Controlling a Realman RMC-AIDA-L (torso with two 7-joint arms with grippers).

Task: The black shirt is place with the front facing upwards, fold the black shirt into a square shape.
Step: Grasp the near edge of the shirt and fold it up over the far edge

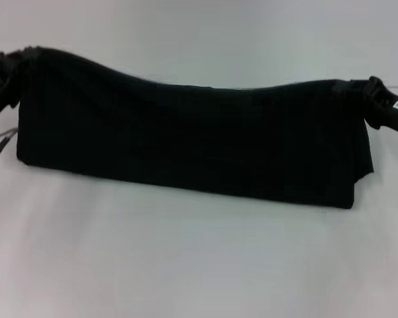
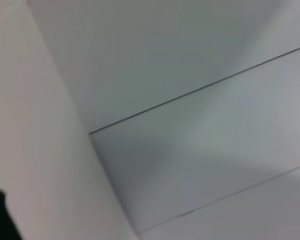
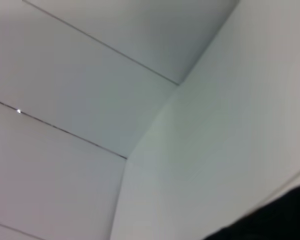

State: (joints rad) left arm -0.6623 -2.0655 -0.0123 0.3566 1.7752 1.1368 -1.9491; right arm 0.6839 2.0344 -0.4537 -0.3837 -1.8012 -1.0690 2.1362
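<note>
Black shirt [image 1: 186, 142] hangs as a wide folded band, lifted by its two upper corners; the top edge sags in the middle, and the lower edge rests on the white tabletop [image 1: 199, 265]. Left gripper [image 1: 6, 69] is clamped on the left corner, right gripper [image 1: 378, 99] on the right corner. Bare tabletop lies in front of the shirt.

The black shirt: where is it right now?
In the head view the black shirt hangs stretched across the middle, held between the left gripper and right gripper, above the white table.
</note>
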